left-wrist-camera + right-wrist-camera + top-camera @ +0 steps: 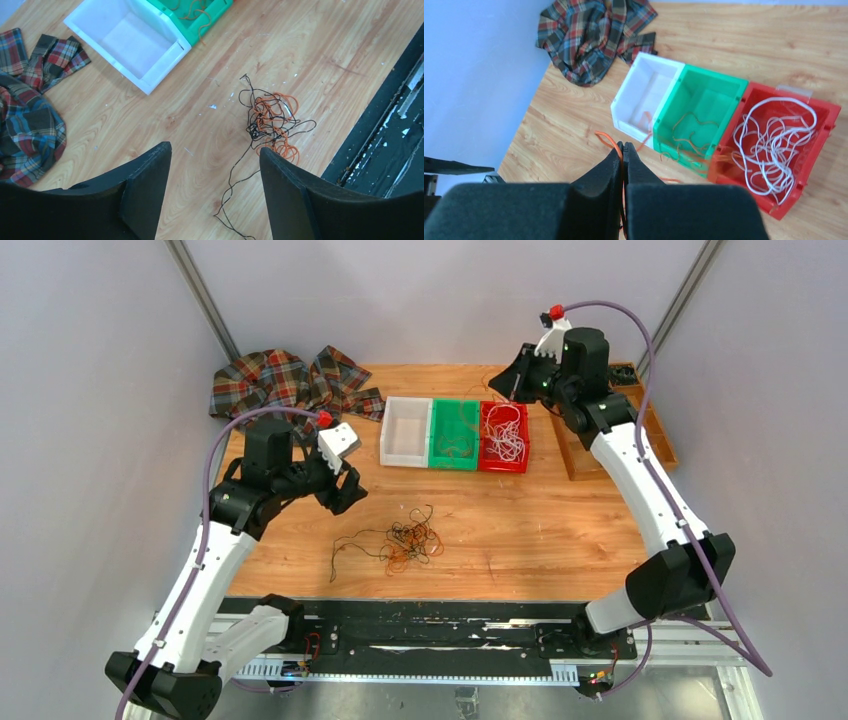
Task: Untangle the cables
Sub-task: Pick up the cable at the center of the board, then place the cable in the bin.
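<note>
– Cables (408, 540): where do we find them?
– We see a black-and-orange tangle on the wooden table (560, 530), just beside the left gripper (215, 150); its jaws stand apart, likely ready to pick a strand; the right gripper (623, 148) is pinched together on one orange cable (604, 137) by the green bin (714, 97), seemingly sorting by colour.

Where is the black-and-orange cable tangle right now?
In the top view, the tangle lies loose on the table, left of centre, nearer than the green bin and just right of the open left gripper.
</note>
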Controlling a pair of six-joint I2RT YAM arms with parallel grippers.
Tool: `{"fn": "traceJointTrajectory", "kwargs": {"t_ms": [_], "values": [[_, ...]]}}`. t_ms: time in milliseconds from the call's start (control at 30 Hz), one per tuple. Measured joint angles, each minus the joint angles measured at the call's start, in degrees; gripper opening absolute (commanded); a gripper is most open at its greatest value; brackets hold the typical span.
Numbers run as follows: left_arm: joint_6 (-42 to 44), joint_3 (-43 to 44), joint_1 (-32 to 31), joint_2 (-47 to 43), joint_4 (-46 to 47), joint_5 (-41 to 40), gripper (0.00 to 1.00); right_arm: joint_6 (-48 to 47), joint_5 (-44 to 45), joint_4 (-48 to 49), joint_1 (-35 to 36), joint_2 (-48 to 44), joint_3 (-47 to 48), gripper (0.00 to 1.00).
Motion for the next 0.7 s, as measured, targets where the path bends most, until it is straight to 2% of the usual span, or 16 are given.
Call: {"fn": "traceJointTrajectory", "kwargs": {"t_ms": [267,400,700], "values": [[1.14,0.00,0.00,-0.22,-1.70,1.51,0.73,-0.81,0.61,-0.24,0.00,2.29,8.72,0.01],[1.92,0.00,0.00,-0.48,-2.10,1.92,0.77,-0.87,0.61,-0.35,0.00,3.96,11.93,0.01],[3.37,0.00,0.00,-0.87,-3.08,2.08,0.81,-1.16,0.20,-0.57,0.00,9.62,13.35,0.01]]}}
